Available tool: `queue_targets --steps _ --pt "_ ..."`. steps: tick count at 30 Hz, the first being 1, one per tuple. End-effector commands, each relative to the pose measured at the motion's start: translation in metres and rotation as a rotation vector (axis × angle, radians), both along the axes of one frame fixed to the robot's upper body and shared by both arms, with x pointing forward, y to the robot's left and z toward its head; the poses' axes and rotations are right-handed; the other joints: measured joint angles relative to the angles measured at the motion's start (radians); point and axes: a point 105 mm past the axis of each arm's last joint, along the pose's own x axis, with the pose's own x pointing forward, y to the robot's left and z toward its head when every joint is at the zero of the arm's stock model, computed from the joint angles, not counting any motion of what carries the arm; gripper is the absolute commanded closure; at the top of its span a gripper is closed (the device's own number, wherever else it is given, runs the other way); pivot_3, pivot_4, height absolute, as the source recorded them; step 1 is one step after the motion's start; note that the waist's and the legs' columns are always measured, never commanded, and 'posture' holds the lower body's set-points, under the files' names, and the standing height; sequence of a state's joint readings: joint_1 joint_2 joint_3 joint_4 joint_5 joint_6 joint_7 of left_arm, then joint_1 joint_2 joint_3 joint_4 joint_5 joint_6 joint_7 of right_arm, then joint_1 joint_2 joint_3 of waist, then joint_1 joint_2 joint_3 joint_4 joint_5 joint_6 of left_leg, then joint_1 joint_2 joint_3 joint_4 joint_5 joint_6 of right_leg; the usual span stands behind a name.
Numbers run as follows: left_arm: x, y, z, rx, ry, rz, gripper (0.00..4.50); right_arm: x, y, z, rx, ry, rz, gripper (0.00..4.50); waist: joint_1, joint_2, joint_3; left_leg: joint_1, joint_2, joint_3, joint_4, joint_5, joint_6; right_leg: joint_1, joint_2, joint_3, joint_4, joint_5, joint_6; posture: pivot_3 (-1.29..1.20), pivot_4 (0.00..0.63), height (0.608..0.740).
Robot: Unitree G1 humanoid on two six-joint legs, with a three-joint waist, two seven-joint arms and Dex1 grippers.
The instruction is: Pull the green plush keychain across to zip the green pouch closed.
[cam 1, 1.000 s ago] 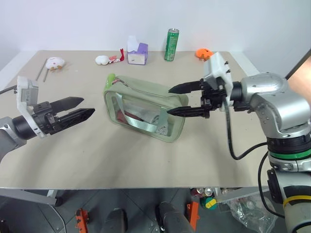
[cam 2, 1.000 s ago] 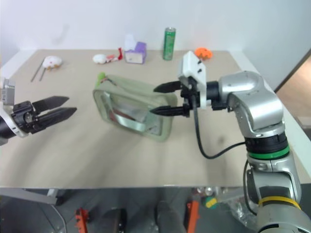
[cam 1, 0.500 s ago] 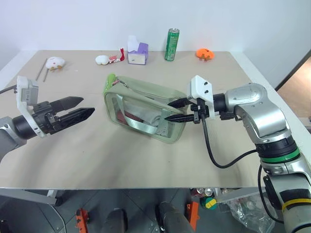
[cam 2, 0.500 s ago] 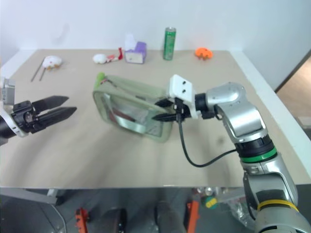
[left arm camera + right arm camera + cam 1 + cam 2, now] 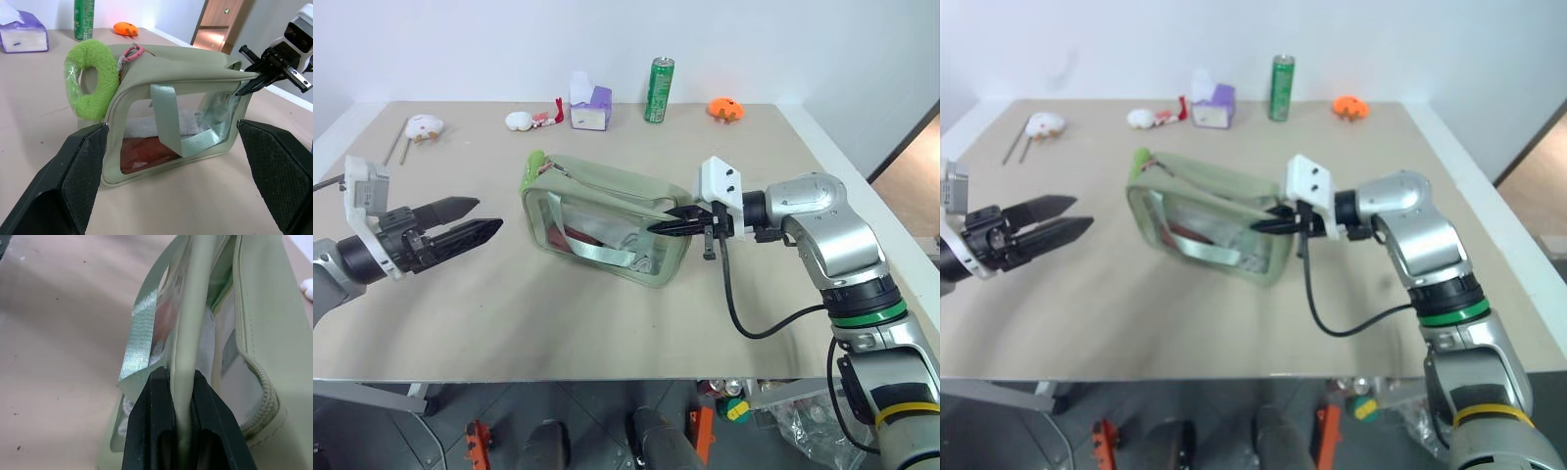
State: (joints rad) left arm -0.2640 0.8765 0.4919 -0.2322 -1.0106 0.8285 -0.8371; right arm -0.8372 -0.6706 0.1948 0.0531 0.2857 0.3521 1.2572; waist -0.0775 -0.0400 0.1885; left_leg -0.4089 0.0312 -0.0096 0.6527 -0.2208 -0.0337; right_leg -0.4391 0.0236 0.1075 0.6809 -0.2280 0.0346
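Note:
The green pouch [image 5: 602,220] stands in the middle of the table, its clear window facing me and red and white contents showing inside. The green plush keychain [image 5: 536,160] hangs at the pouch's far left end, by the top zipper. My right gripper [image 5: 661,224] is shut on the top rim at the pouch's right end; in the right wrist view both black fingers [image 5: 157,406] pinch the pale green edge [image 5: 193,323]. My left gripper [image 5: 489,213] is open, level, a short way left of the pouch, touching nothing. From the left wrist the keychain [image 5: 93,81] is near.
Along the far edge stand a green can [image 5: 660,90], a purple tissue box [image 5: 589,102], an orange object [image 5: 725,108] and a small white toy [image 5: 520,120]. Another toy [image 5: 423,127] and thin rods [image 5: 395,145] lie far left. The table's front edge [image 5: 607,377] runs close below.
My right gripper came down onto the pouch's right end and closed from wide open to shut on its rim. The left gripper stayed where it was.

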Motion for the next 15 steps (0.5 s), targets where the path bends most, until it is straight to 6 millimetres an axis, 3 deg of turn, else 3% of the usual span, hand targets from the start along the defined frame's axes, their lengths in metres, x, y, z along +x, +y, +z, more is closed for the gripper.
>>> queue_targets --steps 1,10,15 --pt "-0.004 0.012 0.014 -0.002 -0.057 0.039 0.14 -0.012 -0.011 0.024 0.101 0.005 0.060 4.45 0.000 0.000 0.000 0.000 0.000 0.000 0.000 0.000 0.000 0.000 0.000 0.000 0.000 0.000 0.000 0.00 0.150 0.740" --pt "-0.001 0.035 0.016 -0.073 -0.046 0.111 0.14 -0.016 -0.025 0.031 0.107 0.061 0.087 4.45 -0.001 0.000 0.000 0.000 0.000 0.000 0.000 0.000 0.000 0.000 0.001 0.000 0.000 0.000 0.000 0.00 0.150 0.740" --pt "0.001 0.038 0.013 -0.082 -0.033 0.117 0.14 -0.038 -0.023 0.028 0.074 0.108 0.210 4.45 0.000 0.000 0.000 0.000 0.000 0.000 0.000 0.000 0.000 0.000 0.000 0.000 0.000 -0.001 0.000 0.00 0.150 0.740"
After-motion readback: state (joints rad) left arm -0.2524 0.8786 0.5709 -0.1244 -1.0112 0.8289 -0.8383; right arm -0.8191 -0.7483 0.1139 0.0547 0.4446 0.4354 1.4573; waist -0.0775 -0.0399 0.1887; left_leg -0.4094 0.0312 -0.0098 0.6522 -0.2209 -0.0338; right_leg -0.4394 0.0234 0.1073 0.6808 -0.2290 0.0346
